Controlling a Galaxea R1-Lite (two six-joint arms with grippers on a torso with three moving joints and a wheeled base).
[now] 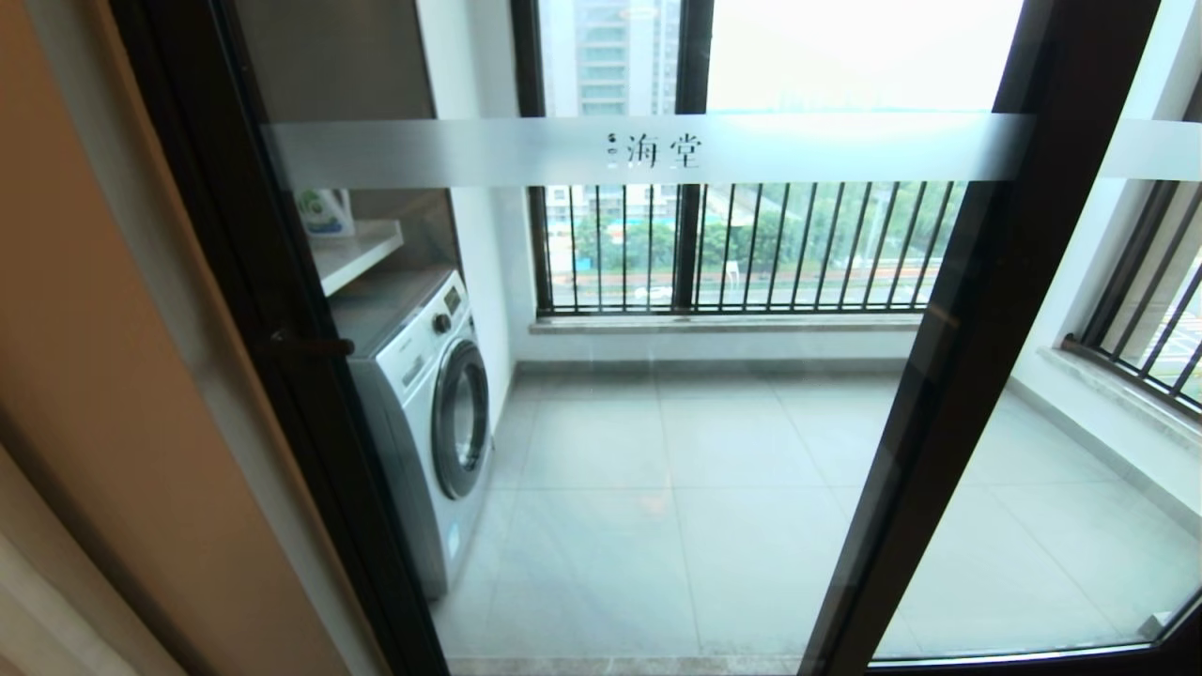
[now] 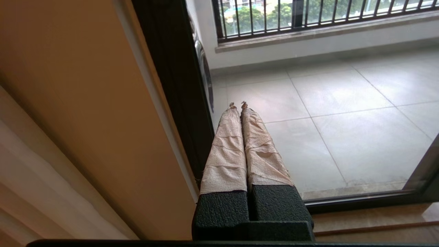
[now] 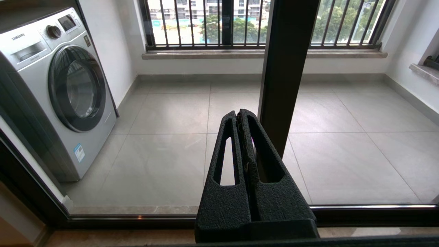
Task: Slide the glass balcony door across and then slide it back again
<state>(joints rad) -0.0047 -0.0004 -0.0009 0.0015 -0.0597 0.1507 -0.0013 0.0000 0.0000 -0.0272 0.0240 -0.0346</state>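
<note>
The glass balcony door (image 1: 657, 422) fills the head view, a clear pane in a dark frame with a frosted band (image 1: 798, 148) bearing two Chinese characters. Its left frame edge stands against the wall, with a small dark handle (image 1: 315, 344) on it. Neither gripper shows in the head view. In the left wrist view my left gripper (image 2: 237, 104), with tape-wrapped fingers, is shut and empty beside the door's dark left frame (image 2: 171, 85). My right gripper (image 3: 239, 113) is shut and empty in front of the glass, next to a dark upright frame bar (image 3: 286, 68).
Behind the glass stand a white washing machine (image 1: 427, 413) at the left, a shelf with a bottle (image 1: 324, 211) above it, a grey tiled floor (image 1: 676, 488) and a window with black railing bars (image 1: 742, 244). A tan wall (image 1: 94, 376) borders the door's left side.
</note>
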